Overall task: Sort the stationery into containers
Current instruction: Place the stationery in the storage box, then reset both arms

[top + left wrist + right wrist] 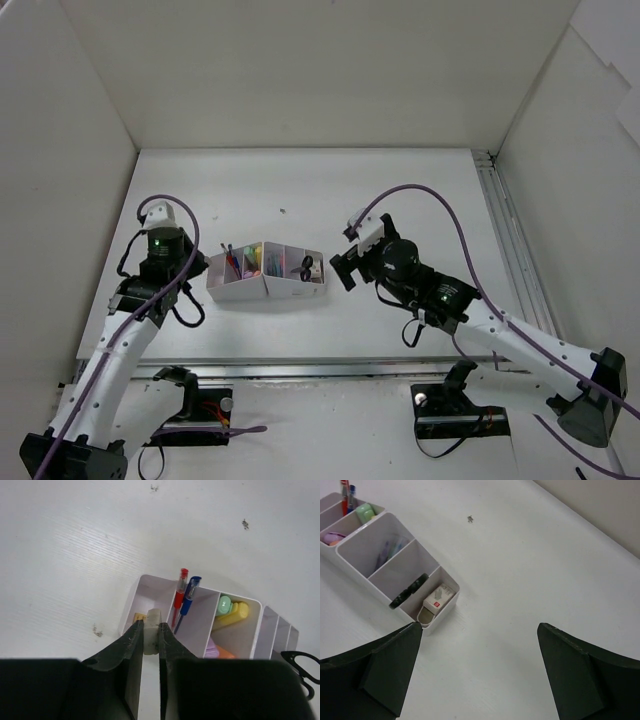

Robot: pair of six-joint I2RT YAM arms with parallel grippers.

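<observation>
The white organizer (pixel 262 291) sits mid-table. In the left wrist view its end compartment (pixel 150 592) holds a small tan item (pixel 138 616). Beside it stand a red pen (pixel 179 595) and a blue pen (pixel 189 597), then green, yellow, orange and purple markers (pixel 231 613). My left gripper (pixel 151 630) is shut on a pale eraser (pixel 152 635) above that end compartment. My right gripper (pixel 479 630) is open and empty over bare table, right of the organizer (pixel 395 555). Black scissors (pixel 410 590) and a sleeved eraser (pixel 437 598) lie in its right end.
White enclosure walls stand on the left, back and right. A metal rail (pixel 510 240) runs along the table's right side. Small dark specks (pixel 470 518) mark the tabletop.
</observation>
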